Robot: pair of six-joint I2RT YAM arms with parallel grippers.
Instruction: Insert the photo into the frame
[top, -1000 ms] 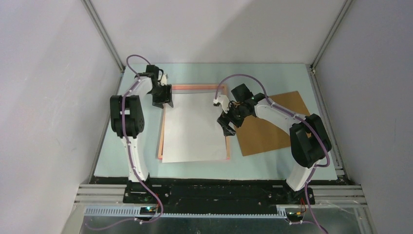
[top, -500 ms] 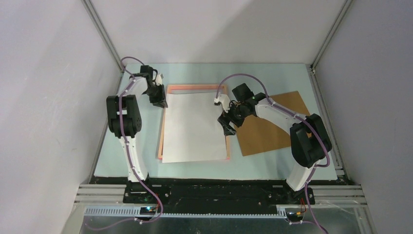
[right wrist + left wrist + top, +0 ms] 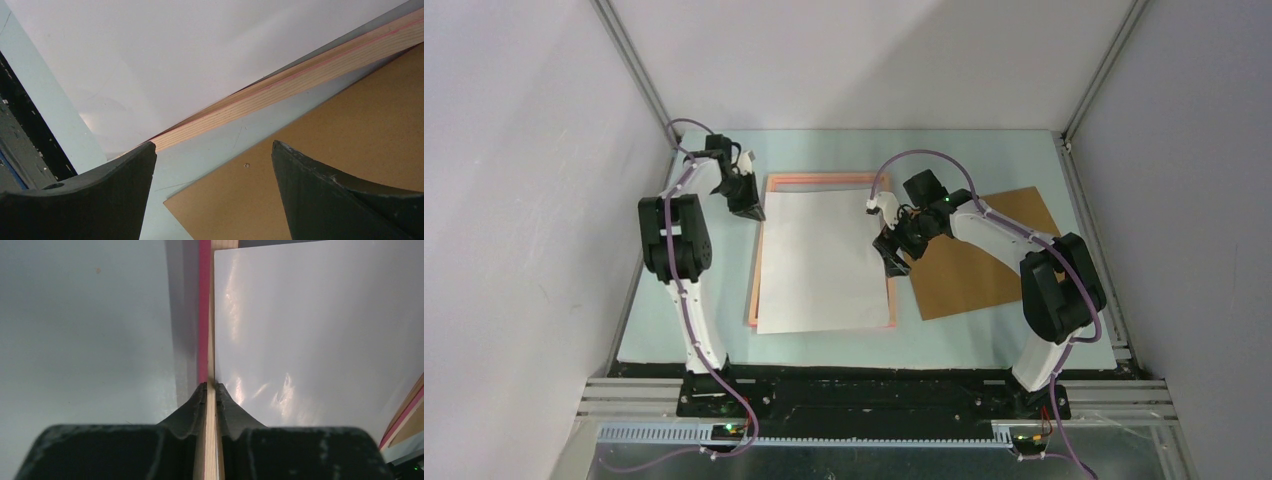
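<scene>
Pale blue-green matting covers the table [image 3: 984,335], seen from the top camera with the arm bases at 6 o'clock. At its centre lies the frame [image 3: 824,179], a thin salmon-orange border with its long sides running from 12 to 6. The photo [image 3: 824,260] rests on it white back up, well short of the 12 o'clock rail and covering the 6 o'clock rail, with the side rails showing along both long edges. At 3 o'clock of the frame, just beside it, a plain brown backing board [image 3: 984,260] lies flat and turned at an angle. The left gripper [image 3: 750,208] sits at the frame's 10 o'clock corner. Its wrist camera shows the fingers [image 3: 195,405] pinched onto the frame's side rail, pink face on one side and the photo's glossy white back on the other. The right gripper [image 3: 892,262] hangs over the frame's 3 o'clock rail with its jaws spread wide, grasping nothing, the rail and the board's corner visible between them.
</scene>
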